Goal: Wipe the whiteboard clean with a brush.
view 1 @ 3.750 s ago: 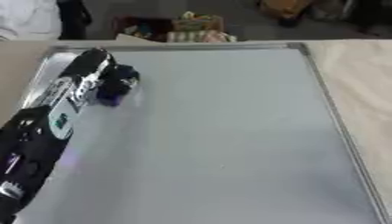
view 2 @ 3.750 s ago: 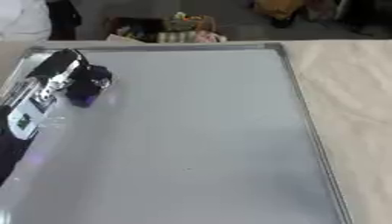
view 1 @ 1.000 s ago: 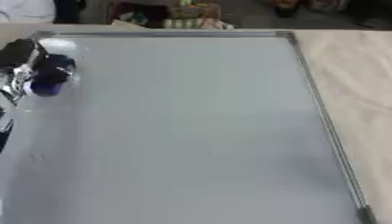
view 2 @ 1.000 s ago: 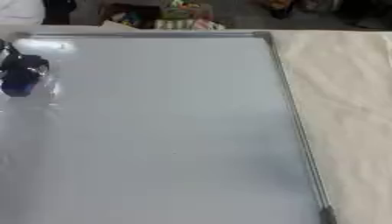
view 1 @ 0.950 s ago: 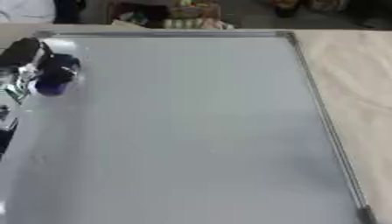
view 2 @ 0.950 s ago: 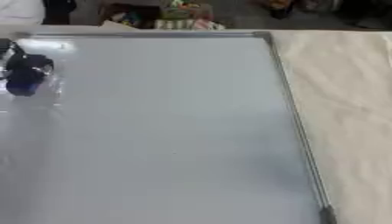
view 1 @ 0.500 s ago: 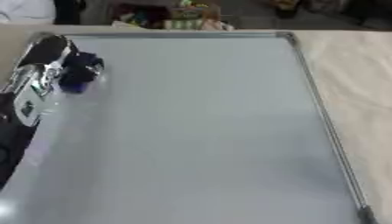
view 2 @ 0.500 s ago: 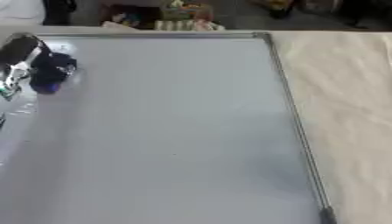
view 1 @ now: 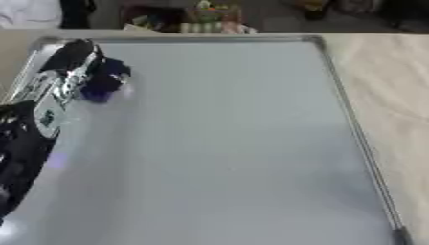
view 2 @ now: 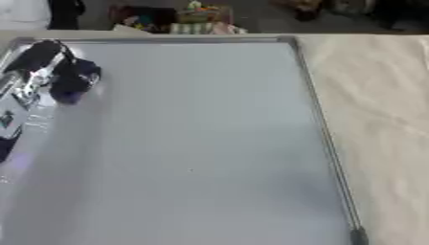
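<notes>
Grey-white and framed in thin metal, the whiteboard (view 1: 226,143) lies flat on the counter (view 1: 394,91) and fills most of both eye views, its surface showing no writing that can be made out. A pale beige cloth covers the counter to the board's right, running along the metal edge from the far corner down to the near one.

Near the board's far left corner the robot's left hand (view 1: 71,67) reaches in from the left side, its black arm with silver parts lying along the left edge of the board. The fingers (view 1: 80,52) are curled over a small dark blue brush (view 1: 102,82), which sits pressed against the board surface just to the right of the palm. The brush looks rounded and dark, with a bluish-purple lower end touching the board; its finer shape cannot be made out. A faint purple reflection shows on the board lower down beside the arm.

The right hand does not show in either view.

Beyond the far edge of the whiteboard, some colourful clutter (view 1: 201,16) sits in a dark area, too blurred to name, and something white (view 1: 29,12) shows at the upper left corner.
</notes>
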Available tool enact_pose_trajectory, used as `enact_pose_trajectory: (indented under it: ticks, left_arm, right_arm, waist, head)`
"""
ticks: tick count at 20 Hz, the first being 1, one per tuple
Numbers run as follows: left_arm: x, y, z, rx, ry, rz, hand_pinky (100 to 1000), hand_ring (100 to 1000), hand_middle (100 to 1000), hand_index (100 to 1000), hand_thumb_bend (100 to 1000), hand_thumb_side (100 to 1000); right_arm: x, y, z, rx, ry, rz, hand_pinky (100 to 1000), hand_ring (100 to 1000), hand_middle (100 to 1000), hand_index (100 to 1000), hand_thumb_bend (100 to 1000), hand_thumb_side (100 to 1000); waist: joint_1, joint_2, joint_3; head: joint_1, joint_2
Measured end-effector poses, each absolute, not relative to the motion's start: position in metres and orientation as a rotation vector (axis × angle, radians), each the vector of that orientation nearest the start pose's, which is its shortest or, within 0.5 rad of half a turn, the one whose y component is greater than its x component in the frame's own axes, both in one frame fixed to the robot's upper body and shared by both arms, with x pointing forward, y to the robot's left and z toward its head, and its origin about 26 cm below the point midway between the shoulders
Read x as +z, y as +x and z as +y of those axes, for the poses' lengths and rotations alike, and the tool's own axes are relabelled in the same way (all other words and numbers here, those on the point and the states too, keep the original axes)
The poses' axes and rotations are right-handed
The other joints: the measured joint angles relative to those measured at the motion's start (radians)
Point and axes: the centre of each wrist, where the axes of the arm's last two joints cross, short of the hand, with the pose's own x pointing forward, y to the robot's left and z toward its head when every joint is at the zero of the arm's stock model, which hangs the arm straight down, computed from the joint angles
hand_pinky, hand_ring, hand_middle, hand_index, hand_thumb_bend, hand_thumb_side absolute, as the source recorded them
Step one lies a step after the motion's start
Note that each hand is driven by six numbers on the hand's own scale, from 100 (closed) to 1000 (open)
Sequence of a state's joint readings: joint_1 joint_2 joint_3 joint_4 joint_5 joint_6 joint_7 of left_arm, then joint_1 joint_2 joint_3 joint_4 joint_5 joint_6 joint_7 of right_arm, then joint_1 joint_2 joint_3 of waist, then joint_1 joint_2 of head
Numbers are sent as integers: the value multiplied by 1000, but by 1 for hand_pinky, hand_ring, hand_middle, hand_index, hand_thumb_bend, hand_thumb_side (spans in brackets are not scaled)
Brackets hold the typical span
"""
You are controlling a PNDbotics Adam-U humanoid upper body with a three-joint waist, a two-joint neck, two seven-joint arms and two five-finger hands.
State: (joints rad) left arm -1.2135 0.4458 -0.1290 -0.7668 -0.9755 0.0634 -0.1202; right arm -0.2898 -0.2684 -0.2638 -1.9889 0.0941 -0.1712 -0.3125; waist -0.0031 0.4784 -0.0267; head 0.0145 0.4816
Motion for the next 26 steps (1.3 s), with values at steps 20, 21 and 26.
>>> enact_pose_trajectory:
  ticks: [20,21,26]
  left_arm:
    - [276,504,252,-1120,1217,-1511,537,511,285,538,149,572]
    - [274,504,253,-1114,1214,-1508,537,511,285,538,149,572]
    - [269,503,267,-1043,1218,-1484,539,512,285,539,148,570]
  right_arm:
    - [206,293,-319,-188,-609,-2474,869,806,579,861,100,1000]
    - [205,293,-319,-188,-610,-2472,869,806,579,861,100,1000]
    - [204,293,-319,-189,-611,-2468,868,805,579,861,100,1000]
  waist:
    - [-5,-20,9]
    - [-6,-22,10]
    - [-7,-28,11]
  head:
    - [-9,0]
    - [-10,0]
    - [-12,0]
